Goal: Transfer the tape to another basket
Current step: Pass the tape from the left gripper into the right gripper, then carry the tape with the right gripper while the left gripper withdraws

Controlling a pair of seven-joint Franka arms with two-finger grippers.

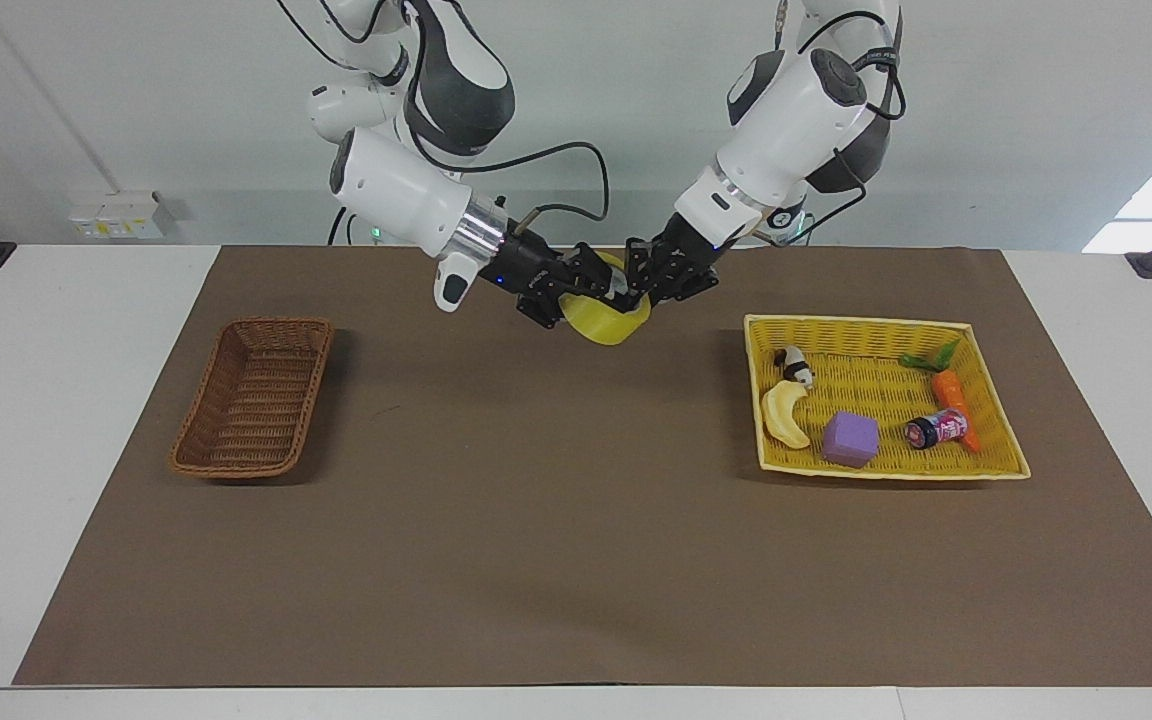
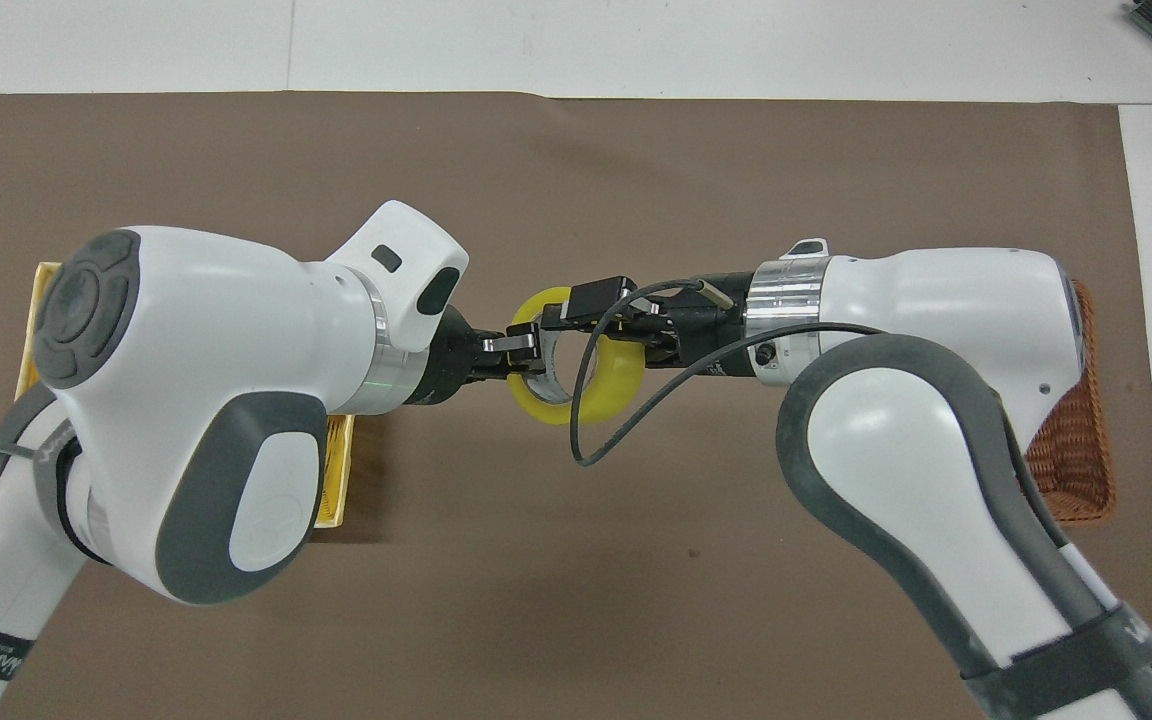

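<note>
The tape [image 1: 608,318] hangs mid-table, out of the yellow basket [image 1: 996,462], with the left gripper [image 1: 644,290] and right gripper [image 1: 591,285] both on its rim. At least one clamps it; which, or whether both do, I cannot tell. Carrying it to the brown basket [image 1: 198,460] remains.

Both arms: glossy white shells, dark grey joint caps and grey inset panels. Brushed silver ring at each wrist flange, black end effector hardware past it. Black cable loops loose off the right arm's wrist, more black cabling along both upper links. Grey strap bands on the lower links; the left arm's carries white lettering.
</note>
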